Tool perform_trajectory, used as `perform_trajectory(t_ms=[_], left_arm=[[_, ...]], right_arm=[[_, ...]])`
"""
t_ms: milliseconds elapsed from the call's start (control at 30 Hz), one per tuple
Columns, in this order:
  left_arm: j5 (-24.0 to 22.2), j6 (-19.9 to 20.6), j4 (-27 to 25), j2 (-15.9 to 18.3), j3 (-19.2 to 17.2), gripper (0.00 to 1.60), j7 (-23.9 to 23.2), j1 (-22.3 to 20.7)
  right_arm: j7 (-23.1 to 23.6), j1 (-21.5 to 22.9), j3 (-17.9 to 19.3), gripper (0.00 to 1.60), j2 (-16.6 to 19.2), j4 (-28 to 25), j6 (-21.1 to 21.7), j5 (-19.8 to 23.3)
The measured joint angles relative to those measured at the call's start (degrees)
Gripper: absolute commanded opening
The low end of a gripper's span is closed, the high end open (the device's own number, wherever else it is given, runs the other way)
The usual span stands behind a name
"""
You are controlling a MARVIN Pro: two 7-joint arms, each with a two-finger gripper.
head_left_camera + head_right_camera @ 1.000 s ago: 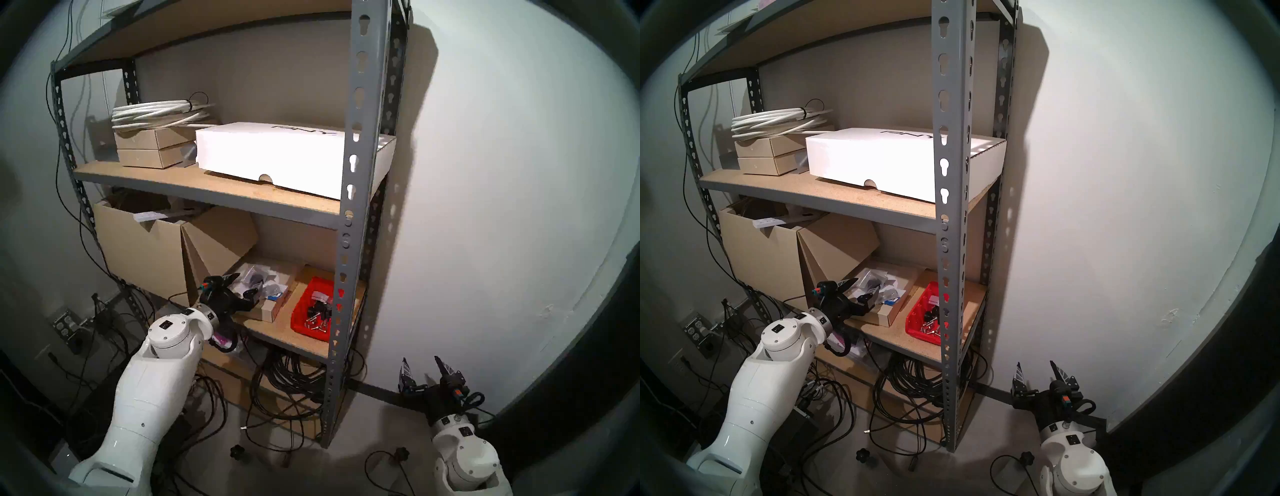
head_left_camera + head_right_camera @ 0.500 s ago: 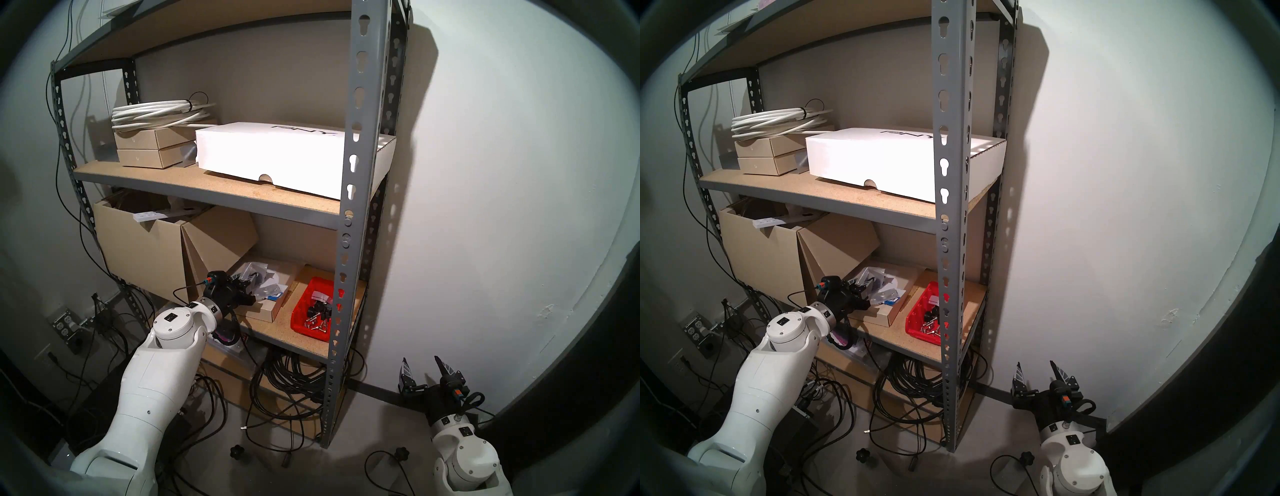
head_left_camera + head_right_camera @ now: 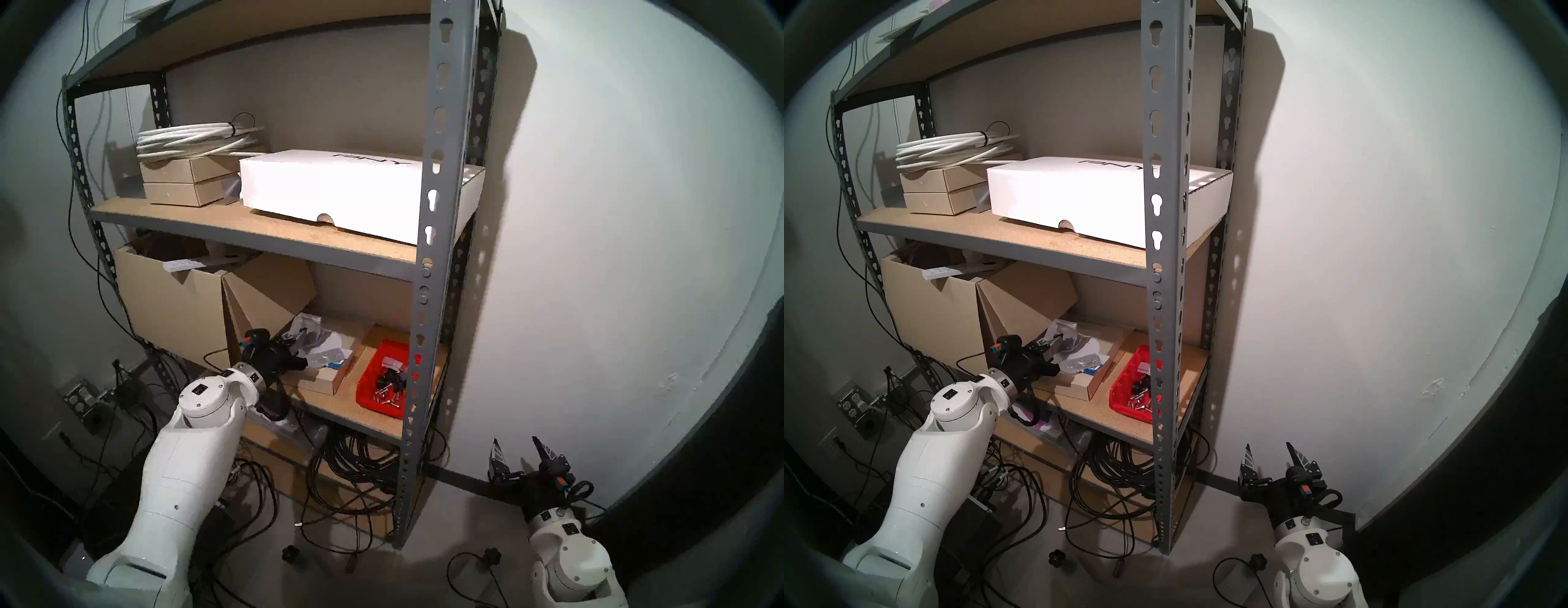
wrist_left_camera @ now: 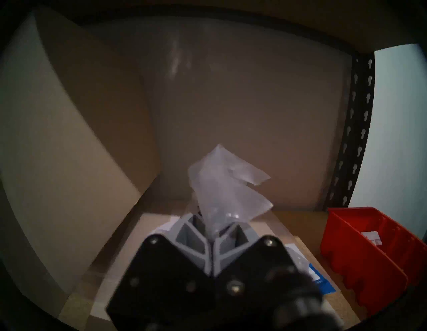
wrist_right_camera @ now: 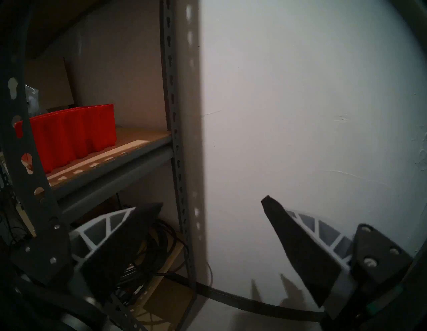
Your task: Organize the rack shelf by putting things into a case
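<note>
- My left end effector [image 4: 209, 233] is squeezed tight on a clear plastic bag [image 4: 227, 185], just above the flat cardboard box [image 3: 326, 375].
- The right end effector [image 5: 212, 231] is wide open, empty.
- The slippery bag could fall before reaching the red bin [image 3: 384, 382].

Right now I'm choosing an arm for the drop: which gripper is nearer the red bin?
Left. The left gripper, shut on a bag, is just left of the red bin on the shelf; the right gripper hangs open below, outside the rack.

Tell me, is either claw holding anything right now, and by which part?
The left gripper is shut on a clear plastic bag, pinching its lower end; the rest sticks up. The right gripper is open and empty.
</note>
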Motion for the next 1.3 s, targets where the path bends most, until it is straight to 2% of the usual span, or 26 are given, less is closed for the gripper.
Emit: perform_trajectory(t_ms=[367,733,1067,1300], left_arm=[[-3.52,0.83,-6.36,-0.34,-2.14,0.0,-2.63,2.78],[-7.0,3.96,-14.49,-1.12,-2.93,0.0,-5.66,6.84],[-7.34,7.89,-21.72,-2.1,-0.34,0.0,-6.04,11.83],[-5.79,10.13,-25.78,-2.93,2.25,0.0,-3.58,14.82]], right_arm=[[0.0,0.0,0.0,1.6,0.0,0.0,0.0,0.0],[0.0,0.0,0.0,1.6,0.0,0.01,0.0,0.0],[0.0,0.0,0.0,1.6,0.0,0.02,0.0,0.0],[0.0,0.0,0.0,1.6,0.0,0.02,0.0,0.0]])
